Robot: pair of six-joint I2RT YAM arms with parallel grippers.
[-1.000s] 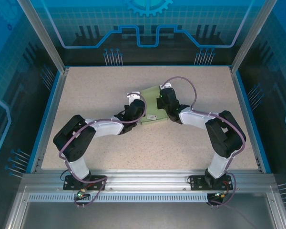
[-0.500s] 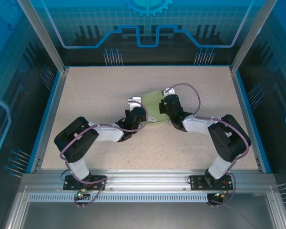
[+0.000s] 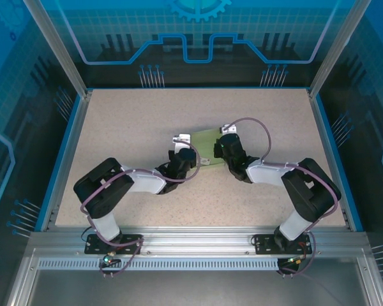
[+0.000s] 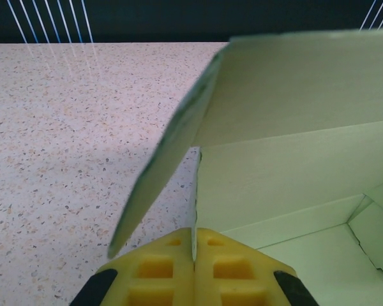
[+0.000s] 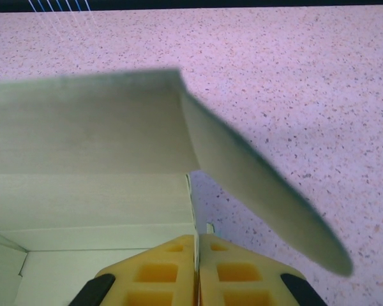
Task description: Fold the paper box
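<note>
The paper box (image 3: 204, 139) is a pale green card shell in the middle of the table, held between both arms. My left gripper (image 3: 191, 155) grips its left side wall and my right gripper (image 3: 217, 148) grips its right side wall. In the left wrist view the yellow fingers (image 4: 159, 271) of my left gripper (image 4: 195, 234) are shut on the thin edge of a wall of the box (image 4: 287, 172), and a flap stands up above it. The right wrist view shows my right gripper (image 5: 196, 241) shut on the opposite wall edge of the box (image 5: 89, 166), where a flap hangs out to the right.
The speckled beige tabletop (image 3: 127, 121) lies bare around the box, bounded by a blue rim (image 3: 70, 146). Metal posts and glass panels (image 3: 57, 51) enclose the back and sides. A metal rail (image 3: 191, 239) carries the arm bases at the near edge.
Both grippers have drawn a little toward the near edge with the box pinched between them. From above the box now looks narrower, and both elbows sit lower.
</note>
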